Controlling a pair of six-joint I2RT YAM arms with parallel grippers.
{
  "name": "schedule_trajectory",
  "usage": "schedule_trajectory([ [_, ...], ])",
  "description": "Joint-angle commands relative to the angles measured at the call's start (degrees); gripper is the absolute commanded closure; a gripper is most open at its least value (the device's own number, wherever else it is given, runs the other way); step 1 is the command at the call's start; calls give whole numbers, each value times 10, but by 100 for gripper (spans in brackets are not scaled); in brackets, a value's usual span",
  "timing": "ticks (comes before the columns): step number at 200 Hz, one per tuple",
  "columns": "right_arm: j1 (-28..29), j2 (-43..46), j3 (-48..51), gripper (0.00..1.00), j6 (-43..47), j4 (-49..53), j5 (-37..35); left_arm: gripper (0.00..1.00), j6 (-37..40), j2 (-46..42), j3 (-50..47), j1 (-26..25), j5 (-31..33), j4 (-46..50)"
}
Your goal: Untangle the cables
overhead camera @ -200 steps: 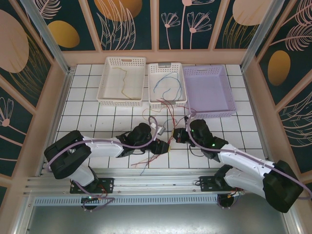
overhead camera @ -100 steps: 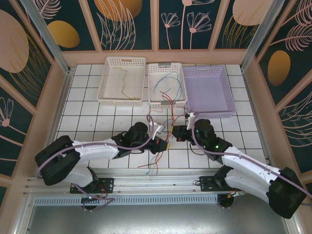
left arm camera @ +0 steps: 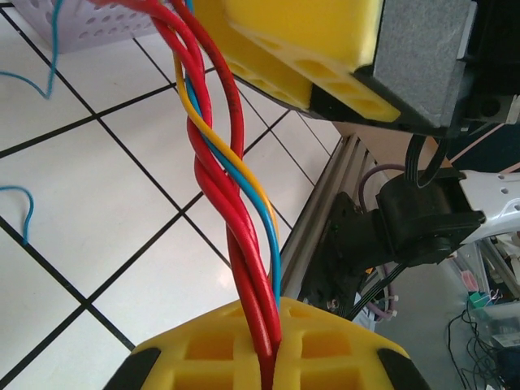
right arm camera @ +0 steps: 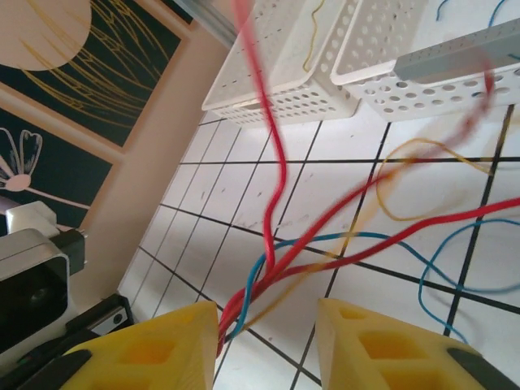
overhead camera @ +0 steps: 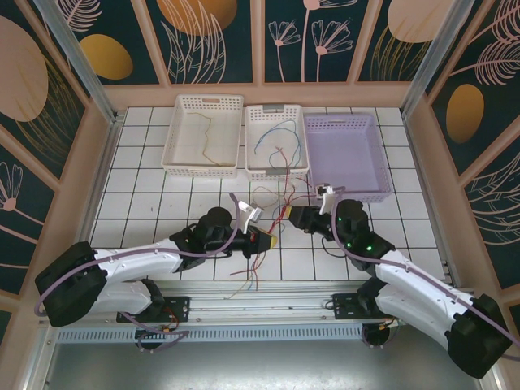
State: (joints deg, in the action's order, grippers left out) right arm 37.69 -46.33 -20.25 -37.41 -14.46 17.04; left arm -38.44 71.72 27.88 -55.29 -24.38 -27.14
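Centre-front, twisted cables (left arm camera: 236, 203) stretched front-back, L gripper (left arm camera: 276, 351) pinching them, R gripper (right arm camera: 268, 325) spread.

I'm looking at a white tiled tabletop (overhead camera: 146, 203) with dark grout lines. Behind it and to either side stand dark teal wall panels (overhead camera: 219, 49) painted with gold discs and pale leaves. An aluminium rail (overhead camera: 260, 305) runs along its near edge.

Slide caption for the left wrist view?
Left end effector shut on twisted red, blue and yellow cables.
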Motion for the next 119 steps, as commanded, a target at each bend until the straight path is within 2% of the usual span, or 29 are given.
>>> schedule_trajectory([
  [1,-3,-7,8,63,-20,-65,45,100,2,-1,-2,0,4,-12],
  [37,-9,-25,4,64,-35,-83,45,100,14,1,8,0,3,8],
  [51,-10,-22,-4,63,-34,-73,13,100,19,3,9,0,4,16],
  [86,-10,-7,-42,53,6,-26,-88,100,21,3,6,0,1,25],
  [108,-13,-40,-82,43,35,-7,-104,100,23,3,9,0,-5,30],
  [119,-14,-65,-100,41,46,-7,-96,100,24,3,11,1,-8,32],
])
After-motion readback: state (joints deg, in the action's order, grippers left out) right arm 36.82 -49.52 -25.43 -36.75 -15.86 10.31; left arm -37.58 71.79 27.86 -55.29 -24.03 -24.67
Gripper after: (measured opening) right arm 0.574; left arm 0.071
